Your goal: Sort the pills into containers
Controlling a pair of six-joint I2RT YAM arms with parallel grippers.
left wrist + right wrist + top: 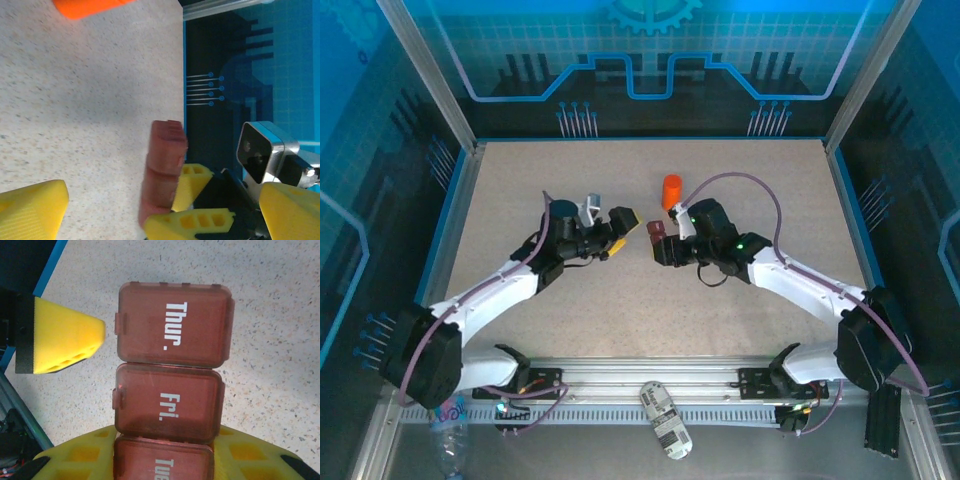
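**Right gripper is presenting the strip to the open left gripper**

The right gripper (661,243) is clamping one end of the pill containers (172,330), a red-brown strip of lidded compartments marked "Thur.", "Fri." and what looks like "Tue". It is holding them near the middle of the table (570,330), somewhat closer to the far edge than the near one. The lids in sight are lying shut. The strip is hanging in the air, well clear of the surface.

The strip's long axis is running straight out from the right fingers, with the free "Thur." end pointing away from that wrist. The left gripper (621,230) is facing it from the left side with its jaws standing wide apart, gripping nothing. In the left wrist view the strip is sitting edge-on, ahead of the two fingers and touching neither. One left fingertip (65,340) is hovering just beside the "Thur." compartment on the side with the small lid tabs.

That is making the left gripper the nearer free hand for the lids — likely the opener, while the right one is steadying. The orange bottle (671,190) is sitting just beyond the right gripper, toward the far edge.
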